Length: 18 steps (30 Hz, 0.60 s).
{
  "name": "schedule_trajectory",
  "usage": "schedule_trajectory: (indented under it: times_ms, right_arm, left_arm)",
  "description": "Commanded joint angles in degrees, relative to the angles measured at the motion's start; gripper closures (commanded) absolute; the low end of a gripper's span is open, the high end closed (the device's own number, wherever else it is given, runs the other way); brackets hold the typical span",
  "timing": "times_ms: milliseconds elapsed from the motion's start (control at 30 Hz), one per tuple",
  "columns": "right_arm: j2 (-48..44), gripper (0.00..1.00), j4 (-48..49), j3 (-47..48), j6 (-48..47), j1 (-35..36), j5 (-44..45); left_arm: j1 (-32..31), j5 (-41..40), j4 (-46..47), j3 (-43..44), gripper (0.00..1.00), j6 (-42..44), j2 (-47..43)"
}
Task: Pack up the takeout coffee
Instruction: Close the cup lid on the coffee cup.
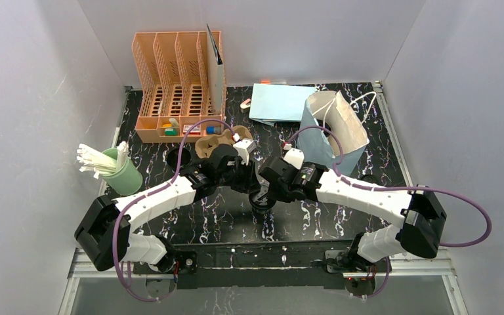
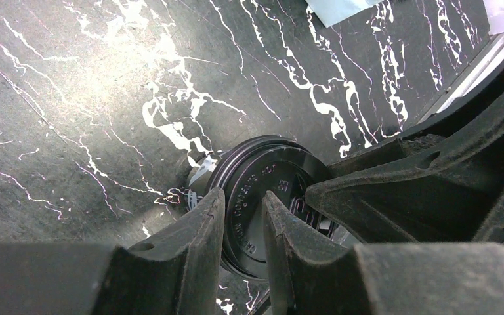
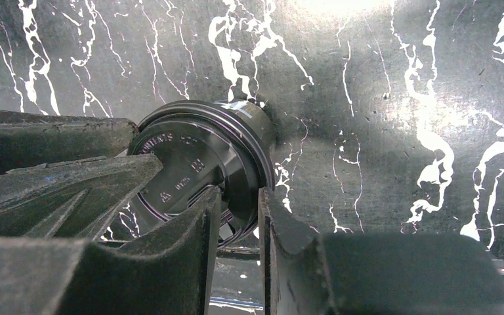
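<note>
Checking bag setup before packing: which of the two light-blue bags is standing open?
The light-blue bag right of centre: it stands upright, mouth open, white handles showing. The other bag lies flat on the table behind it, slightly to the left.

Bright, even and sharp in the top view, lit from above, with soft shadows on the marbled table (image 1: 236,226). Dimmer in the 2 wrist views. Washed out by glare on the table's white veins, worst along the right wrist view's upper edge. Faintly glossy on the black lid (image 2: 282,177), with embossed lettering legible. Dark and blurred at the near fingers (image 2: 197,249).
</note>
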Motion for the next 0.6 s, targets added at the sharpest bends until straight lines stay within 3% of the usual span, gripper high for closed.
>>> schedule_trajectory:
  times_ms: [0, 567]
  right_arm:
    - [0.53, 0.65, 1.41, -1.51, 0.51, -0.22, -0.01]
    - [4.01, 0.66, 1.38, -2.38, -0.77, -0.18, -1.20]
  left_arm:
    - [0.11, 1.81, 0.58, -0.86, 0.74, 0.47, 0.07]
    - [0.16, 2.31, 6.14, -10.13, 0.75, -2.54, -2.77]
